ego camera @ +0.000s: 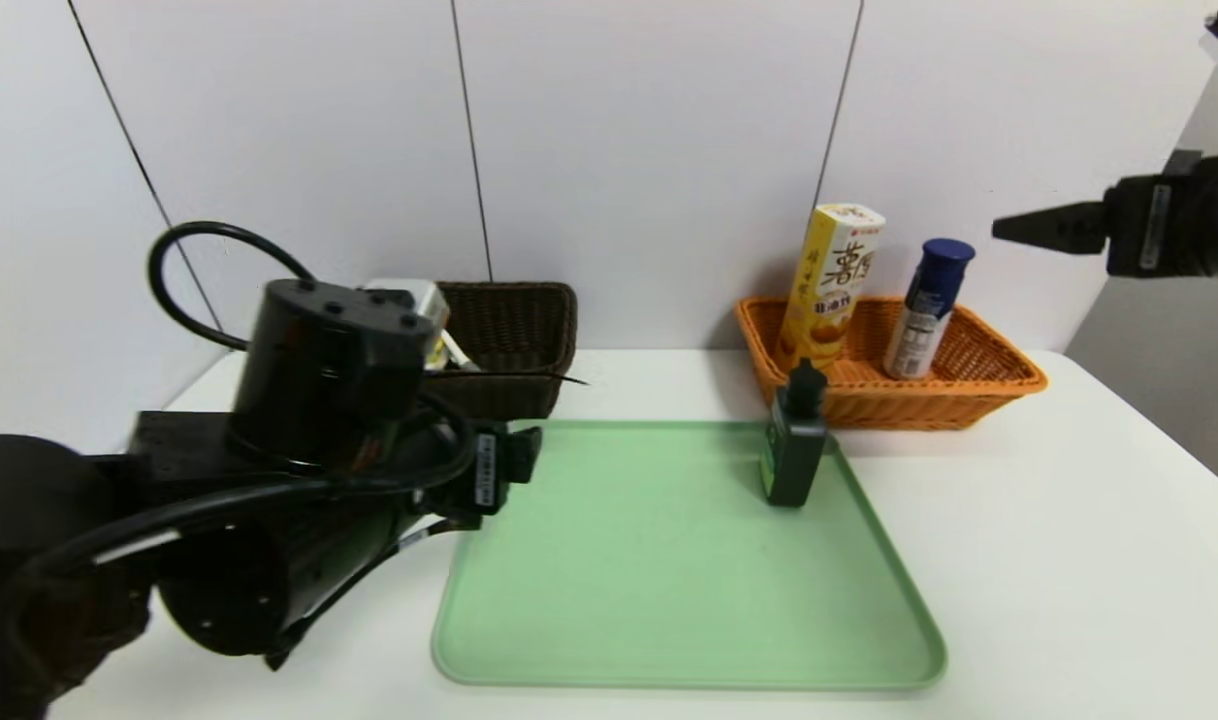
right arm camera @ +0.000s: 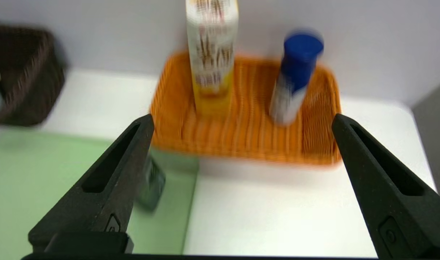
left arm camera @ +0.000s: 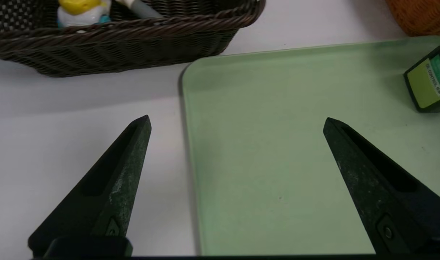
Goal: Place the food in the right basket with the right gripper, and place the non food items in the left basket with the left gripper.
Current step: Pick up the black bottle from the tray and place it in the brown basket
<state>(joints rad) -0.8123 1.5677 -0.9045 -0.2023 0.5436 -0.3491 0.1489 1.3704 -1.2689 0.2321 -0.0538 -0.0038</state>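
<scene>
The dark bottle (ego camera: 795, 465) stands up tall on the green tray (ego camera: 689, 686), close to its far right corner. Its long way goes straight up and down, with a black top poking up. The left tool (left arm camera: 237, 117) hangs over the left edge of the tray, with its two sides wide apart and nothing between them. From there the bottle is off to the right and a bit farther away, so the left tool has to reach across most of the tray. The bottle sits on the right arm's side, but its label talks about oil control, so I think it is not food and is a job for the left arm. Next, the left tool should probably go over and put one side on each side of the bottle, then take it to the left basket (ego camera: 531, 397). It might bump the right basket (ego camera: 899, 410), which is just behind the bottle. The right tool (right arm camera: 243, 115) is high up by the right end of the tabletop (ego camera: 1039, 560), spread wide too, with nothing in it. The bottle looks like hard, smooth plastic with flat sides. The tray is smooth with round corners and a low rim. Both baskets are bumpy and woven, one dark brown, one orange. In the orange one, a yellow box (ego camera: 831, 285) with straight edges and a round tube (ego camera: 927, 315) with a blue lid both lean a little.
</scene>
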